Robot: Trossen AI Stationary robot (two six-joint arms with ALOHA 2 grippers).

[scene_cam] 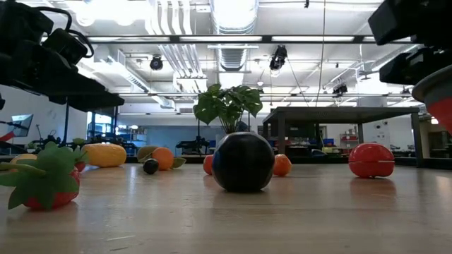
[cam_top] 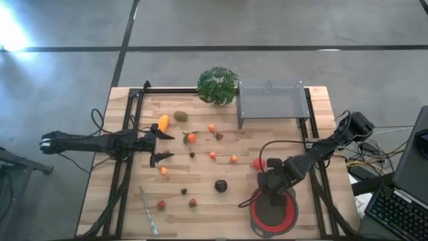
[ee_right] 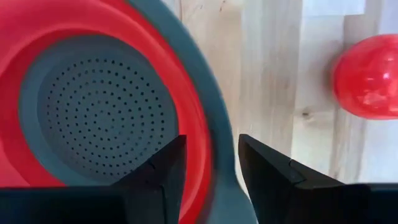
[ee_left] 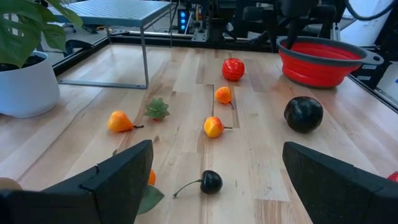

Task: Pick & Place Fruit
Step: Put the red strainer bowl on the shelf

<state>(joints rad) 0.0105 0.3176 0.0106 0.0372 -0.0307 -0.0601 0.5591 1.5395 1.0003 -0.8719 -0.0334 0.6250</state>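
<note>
Fruit point(cam_top: 221, 185) lies scattered across the wooden counter point(cam_top: 200, 214), none in the red colander point(cam_top: 273, 213). Right end effector point(cam_top: 274, 195) hovers over the colander's rim, fingers narrowly parted, empty. Left end effector point(cam_top: 167, 146) waits wide open near the orange pieces.

A dark ball point(scene_cam: 243, 161) sits mid-table, with a leafy plant point(scene_cam: 227, 106) behind it and a small orange fruit point(scene_cam: 282, 165) just to its side. A strawberry point(scene_cam: 46, 180) lies close to the camera at one edge, and a red apple point(scene_cam: 371, 160) sits farther back toward the other. Beyond the strawberry lie a long yellow piece point(scene_cam: 103, 155), an orange point(scene_cam: 163, 158) and a small dark fruit point(scene_cam: 150, 166).
</note>
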